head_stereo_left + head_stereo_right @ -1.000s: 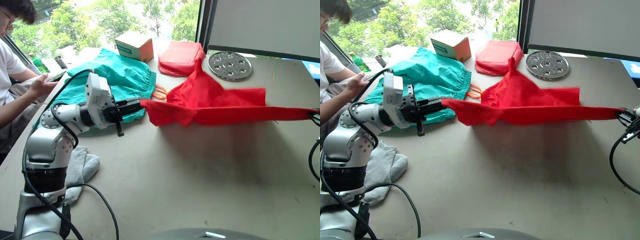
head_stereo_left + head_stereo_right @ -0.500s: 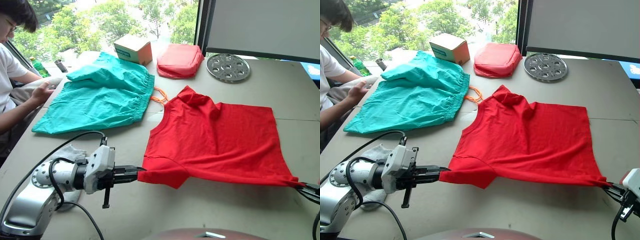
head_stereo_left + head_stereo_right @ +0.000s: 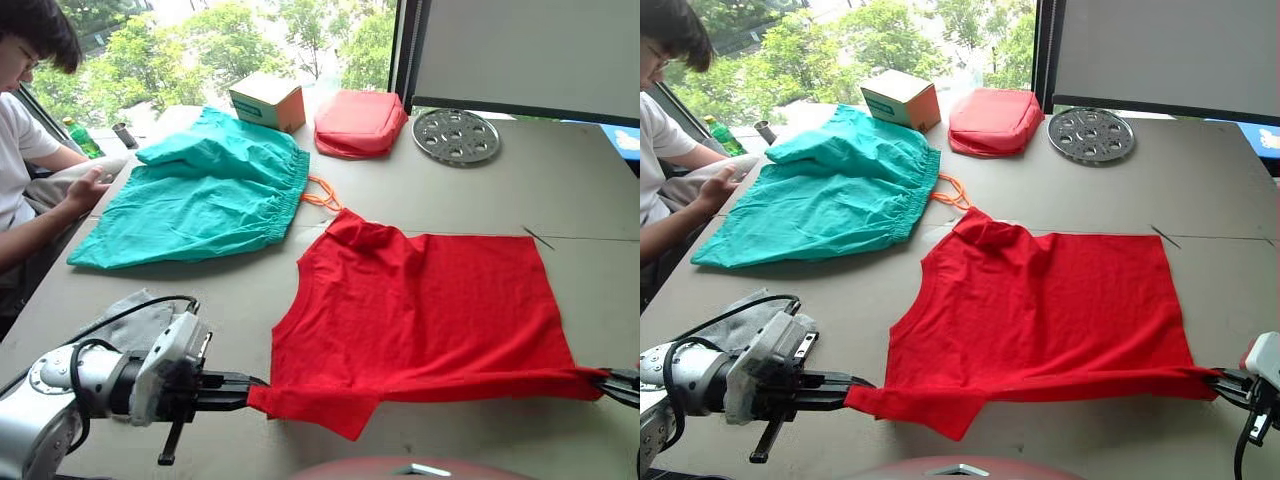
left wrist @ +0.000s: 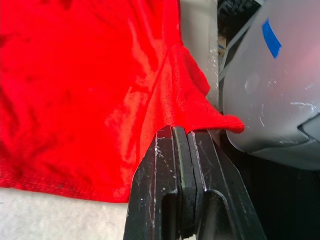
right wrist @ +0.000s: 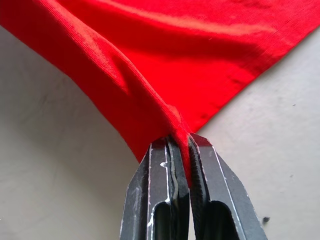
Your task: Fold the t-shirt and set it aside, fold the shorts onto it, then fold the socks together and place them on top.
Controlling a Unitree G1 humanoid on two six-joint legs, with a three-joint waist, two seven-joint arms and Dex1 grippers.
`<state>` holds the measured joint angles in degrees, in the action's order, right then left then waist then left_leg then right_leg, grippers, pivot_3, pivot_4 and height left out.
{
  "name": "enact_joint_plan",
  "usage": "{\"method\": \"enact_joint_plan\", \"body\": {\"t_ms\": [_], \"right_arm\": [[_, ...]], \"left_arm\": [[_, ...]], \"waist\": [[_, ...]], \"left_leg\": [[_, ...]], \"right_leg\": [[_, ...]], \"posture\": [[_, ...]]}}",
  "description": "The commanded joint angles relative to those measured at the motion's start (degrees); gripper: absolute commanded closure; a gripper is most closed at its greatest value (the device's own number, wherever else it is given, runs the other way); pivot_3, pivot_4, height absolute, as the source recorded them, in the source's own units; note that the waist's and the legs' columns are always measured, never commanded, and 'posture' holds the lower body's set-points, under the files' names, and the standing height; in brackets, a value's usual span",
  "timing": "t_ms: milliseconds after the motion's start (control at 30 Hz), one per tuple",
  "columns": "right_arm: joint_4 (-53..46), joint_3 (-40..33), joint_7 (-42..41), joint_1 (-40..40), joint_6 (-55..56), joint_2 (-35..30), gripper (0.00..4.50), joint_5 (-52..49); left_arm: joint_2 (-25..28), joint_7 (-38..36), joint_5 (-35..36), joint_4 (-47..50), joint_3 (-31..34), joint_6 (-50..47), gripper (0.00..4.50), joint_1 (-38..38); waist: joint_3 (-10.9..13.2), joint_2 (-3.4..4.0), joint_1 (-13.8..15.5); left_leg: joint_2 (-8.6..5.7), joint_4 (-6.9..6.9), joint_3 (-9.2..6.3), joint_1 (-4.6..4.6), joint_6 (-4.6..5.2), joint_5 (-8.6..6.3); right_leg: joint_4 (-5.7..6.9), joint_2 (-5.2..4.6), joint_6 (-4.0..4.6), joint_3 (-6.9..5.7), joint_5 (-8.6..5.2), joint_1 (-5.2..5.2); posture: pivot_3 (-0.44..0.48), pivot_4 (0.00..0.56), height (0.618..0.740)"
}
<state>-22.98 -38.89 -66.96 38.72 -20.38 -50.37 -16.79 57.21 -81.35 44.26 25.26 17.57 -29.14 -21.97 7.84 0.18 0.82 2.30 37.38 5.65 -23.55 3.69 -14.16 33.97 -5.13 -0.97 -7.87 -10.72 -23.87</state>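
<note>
Shorts [image 3: 205, 190] lying unfolded on worktop [image 3: 440, 205], beyond and left of t-shirt [image 3: 425, 305], itself spread flat and unfolded. Left gripper [image 3: 855, 393] and right gripper [image 3: 1218, 378] each with fingers pinched tight on a near t-shirt corner. Socks [image 3: 135, 320] left of t-shirt, untouched; all folds outstanding.

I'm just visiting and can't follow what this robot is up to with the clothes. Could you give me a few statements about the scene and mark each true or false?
1. Both grippers are shut on the t-shirt: true; the left gripper and right gripper pinch its near corners.
2. The shorts lie on the t-shirt: false; they lie apart on the table.
3. The socks sit on the shorts: false; they lie by the left arm.
4. A person sits beside the table: true.
</note>
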Motion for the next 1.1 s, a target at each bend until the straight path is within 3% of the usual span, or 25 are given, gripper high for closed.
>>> {"method": "enact_joint_plan", "body": {"t_ms": [33, 167, 367, 600, 767, 900, 1100], "right_arm": [[1.7, 2.7, -0.8, -5.1, -2.9, -3.6, 4.45, -1.9], [3.5, 9.1, -1.6, -10.5, -5.4, -7.3, 4.45, -1.7], [6.8, 15.7, -3.3, -14.1, -7.6, -11.9, 4.45, 0.0], [4.0, 5.4, -14.8, -1.2, -9.9, -15.3, 4.45, -1.6], [1.4, 0.9, -15.4, 1.9, -9.2, -12.4, 4.45, -2.3], [2.0, 3.7, -12.8, -3.5, -12.1, -11.9, 4.45, -4.6], [6.7, 12.3, -11.6, -13.9, -17.2, -14.9, 4.45, -6.1]], "left_arm": [[2.0, 0.0, 1.5, -4.2, -2.8, -5.7, 4.50, 4.6], [2.7, 1.4, -6.3, -9.9, -9.9, -4.6, 4.50, 10.3], [1.3, 4.3, -2.4, -9.0, -12.5, -14.1, 4.50, 15.0], [9.4, -8.4, 4.6, -1.1, -10.2, -18.0, 4.50, 8.6], [9.2, -7.4, 4.3, 0.1, -10.3, -17.1, 4.50, 7.8], [5.4, -0.7, 3.5, -4.6, -13.4, -21.1, 4.50, 14.5], [2.1, 3.6, 8.0, -12.0, -14.9, -32.6, 4.50, 23.9]], "waist": [[0.0, -0.02, 0.0], [0.0, -0.03, 0.1], [0.0, -0.15, 0.3], [0.0, -0.16, 0.4], [0.0, -0.10, 0.4], [0.0, -0.06, 0.4], [0.1, -0.22, 0.2]], "left_leg": [[0.00, 0.00, 0.00, 0.00, 0.00, 0.00], [-0.06, -0.01, 0.01, 0.00, 0.01, 0.00], [-0.09, -0.01, -0.04, -0.11, 0.06, -0.03], [-0.08, 0.02, -0.06, -0.12, 0.07, -0.04], [-0.05, 0.04, -0.06, -0.08, 0.05, -0.03], [-0.04, 0.12, -0.06, -0.08, 0.05, -0.03], [-0.07, 0.12, -0.09, -0.09, 0.06, -0.02]], "right_leg": [[0.00, 0.02, 0.00, -0.02, 0.00, 0.00], [0.02, 0.03, 0.00, -0.02, 0.00, 0.00], [0.01, 0.00, 0.00, -0.05, 0.01, -0.05], [0.04, 0.01, 0.00, -0.08, 0.01, -0.06], [0.01, -0.02, 0.00, -0.07, 0.00, -0.04], [0.01, -0.05, 0.00, -0.02, 0.00, -0.03], [0.06, 0.01, 0.00, -0.04, 0.01, -0.05]], "posture": [[0.000, 0.150, 0.739], [0.000, 0.150, 0.739], [0.000, 0.150, 0.739], [0.000, 0.150, 0.739], [0.000, 0.150, 0.739], [0.000, 0.150, 0.739], [0.000, 0.150, 0.739]]}}
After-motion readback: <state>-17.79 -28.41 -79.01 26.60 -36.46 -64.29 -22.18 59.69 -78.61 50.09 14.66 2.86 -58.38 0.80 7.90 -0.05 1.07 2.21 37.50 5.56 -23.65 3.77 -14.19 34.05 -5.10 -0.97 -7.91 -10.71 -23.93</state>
